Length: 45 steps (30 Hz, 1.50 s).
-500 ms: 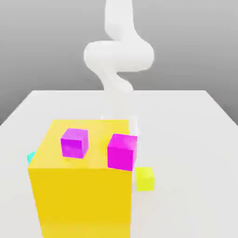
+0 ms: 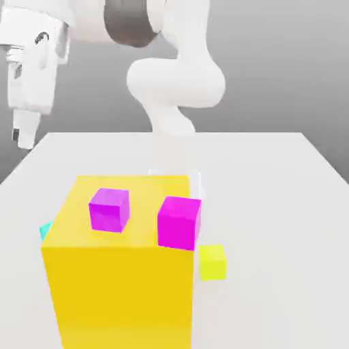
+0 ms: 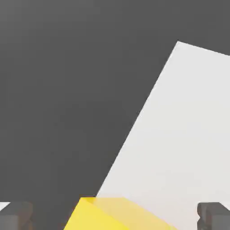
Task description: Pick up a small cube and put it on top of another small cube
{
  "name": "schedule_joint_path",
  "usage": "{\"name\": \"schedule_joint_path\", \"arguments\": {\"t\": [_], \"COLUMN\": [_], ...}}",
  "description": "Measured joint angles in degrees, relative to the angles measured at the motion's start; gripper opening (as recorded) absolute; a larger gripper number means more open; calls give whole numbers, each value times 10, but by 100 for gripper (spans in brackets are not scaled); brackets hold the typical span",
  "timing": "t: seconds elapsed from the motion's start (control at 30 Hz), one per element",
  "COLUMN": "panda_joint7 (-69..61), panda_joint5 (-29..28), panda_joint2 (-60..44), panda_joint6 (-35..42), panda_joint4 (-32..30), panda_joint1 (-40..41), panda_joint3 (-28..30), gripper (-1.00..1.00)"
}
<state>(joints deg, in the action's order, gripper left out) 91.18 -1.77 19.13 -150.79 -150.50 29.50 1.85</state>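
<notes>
The pincer [image 2: 24,133] hangs high above the far corner of the white table [image 2: 272,177] at the exterior view's left, pointing downward, its fingers spread wide and holding nothing; in the hand view the two dark fingertips [image 3: 15,215] stand well apart with the big yellow cube [image 3: 112,215] below between them. The small teal cube [image 2: 45,230] sits on the table, tucked just beside the big yellow cube [image 2: 119,272] at the exterior view's left, so that only a sliver of it peeks out. Two magenta cubes [image 2: 109,208] rest on or by the yellow block's top, and a small yellow-green cube [image 2: 213,262] stands on the table near its other side. The teal cube looks rigid, light and smooth-faced, so it should neither deform nor weigh on the fingers, though flat slick sides may slip if pinched off-centre. The sound hold is likely across two opposite vertical faces, taken low and square. Since the yellow block crowds one face, the pads would probably do best on the pair of faces running away from that wall, descending straight down to avoid nudging either cube.
</notes>
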Motion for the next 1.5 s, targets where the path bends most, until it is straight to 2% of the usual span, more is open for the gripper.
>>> {"name": "schedule_joint_path", "arguments": {"t": [0.23, 0.4, 0.57, 0.67, 0.7, 0.9, 1.2, 1.37, 1.5], "panda_joint7": [179, 289, 275, 267, 266, 266, 308, 319, 287], "panda_joint5": [-6, 13, 68, 78, 80, 80, 17, -49, -85], "panda_joint2": [-105, -181, -280, -342, -352, -358, -209, -206, -196], "panda_joint6": [-75, -129, -207, -258, -266, -272, -143, -68, 9], "panda_joint4": [-74, -127, -121, -110, -108, -107, -130, -82, -18], "panda_joint1": [92, 155, 186, 215, 220, 222, 192, 132, 90], "panda_joint3": [35, 68, 30, -2, -7, -10, 21, -6, -28], "gripper": [0, 0, 0, 0, -100, -100, -100, -100, -100]}}
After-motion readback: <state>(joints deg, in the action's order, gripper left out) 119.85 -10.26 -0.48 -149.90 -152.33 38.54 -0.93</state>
